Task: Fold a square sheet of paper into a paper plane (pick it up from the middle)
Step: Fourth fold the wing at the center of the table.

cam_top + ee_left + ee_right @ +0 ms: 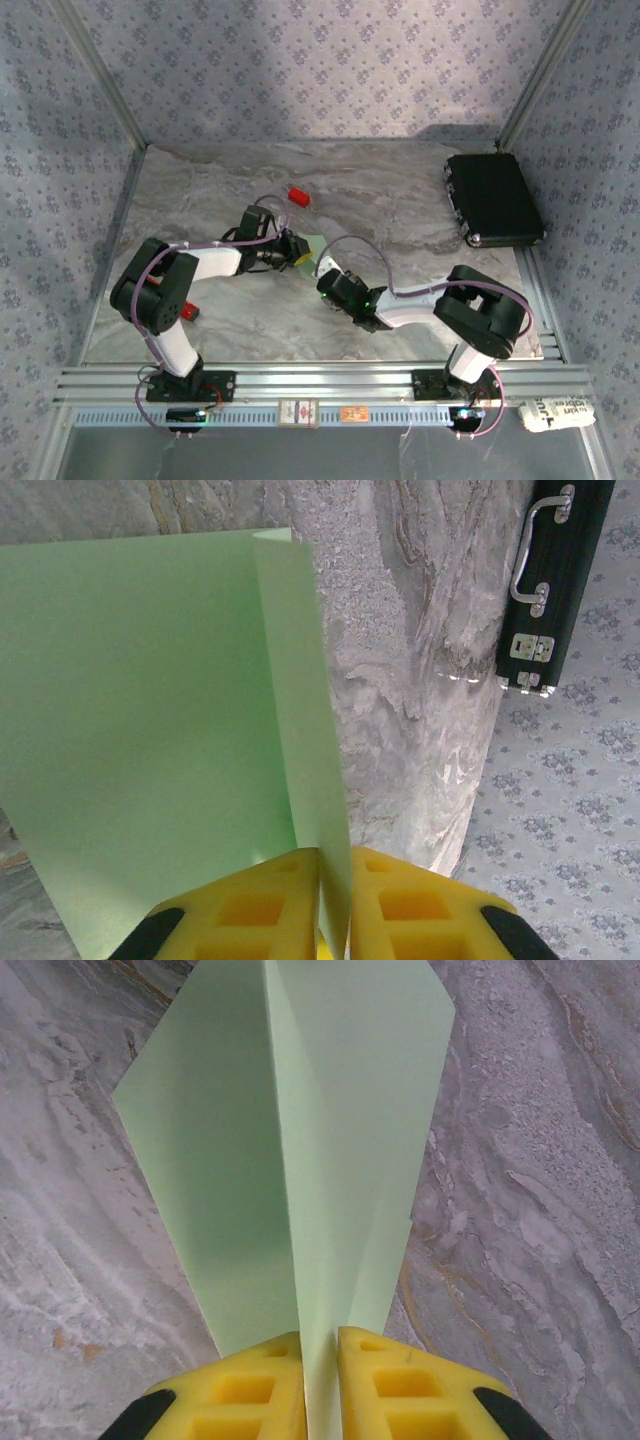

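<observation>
Starting on your left: your left gripper (335, 880) is pinched almost fully shut on the square sheet of paper (150, 730). The yellow pads squeeze a creased flap, so the paper stands out straight ahead of the fingers and the big flat panel fans off to that gripper's left. My guess is you're holding the fold line and not a loose edge because paper this thin would just flop otherwise.

From above, the left gripper (290, 248) and right gripper (325, 275) point at each other low over the surface (400, 220), with the sheet (310, 250) caught right between them. I can't tell from up there whether the paper is touching the surface or hanging just off it.

Your right gripper (320, 1345) is clamped the same way, nearly closed on the centre crease. The sheet (330, 1110) splays out ahead of its fingers as two panels, one on each side of that crease. Gripping one crease from opposite ends looks like it's meant to keep the line taut and straight for the next fold. It's nowhere near a dart yet, so I'd say this is early to mid fold.

The red block (299, 196) sits beyond the left gripper, well apart. The black case (493, 198) is far off past the right gripper, so neither is in your way.
</observation>
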Tool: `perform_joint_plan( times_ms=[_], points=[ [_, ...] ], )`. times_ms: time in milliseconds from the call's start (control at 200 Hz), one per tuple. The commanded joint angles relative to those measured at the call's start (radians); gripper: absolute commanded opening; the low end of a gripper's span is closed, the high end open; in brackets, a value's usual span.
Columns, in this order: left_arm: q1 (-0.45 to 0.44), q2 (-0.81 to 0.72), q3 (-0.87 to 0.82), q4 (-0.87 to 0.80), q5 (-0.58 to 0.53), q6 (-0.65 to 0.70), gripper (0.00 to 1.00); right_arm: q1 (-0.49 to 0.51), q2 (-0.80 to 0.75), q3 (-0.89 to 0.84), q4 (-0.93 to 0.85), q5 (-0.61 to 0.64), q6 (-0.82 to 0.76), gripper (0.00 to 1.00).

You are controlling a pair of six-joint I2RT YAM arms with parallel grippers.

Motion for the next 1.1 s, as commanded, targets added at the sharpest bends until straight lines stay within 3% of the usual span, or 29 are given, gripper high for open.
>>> perform_joint_plan(
  times_ms=[0,555,770,1099],
  points=[
    [-0.003,-0.001,0.026,-0.014,0.013,0.017,0.14,-0.006,-0.002,0.018,0.024,-0.006,0.026,0.17],
    [-0.003,-0.001,0.031,-0.024,0.012,0.020,0.13,-0.029,-0.001,0.010,0.037,-0.045,0.045,0.13],
    [-0.003,0.004,0.035,-0.028,0.014,0.021,0.12,-0.029,0.005,0.007,0.035,-0.038,0.050,0.18],
    [-0.002,0.008,0.035,-0.026,0.014,0.022,0.12,-0.040,-0.001,-0.001,0.043,-0.060,0.053,0.16]
  ],
)
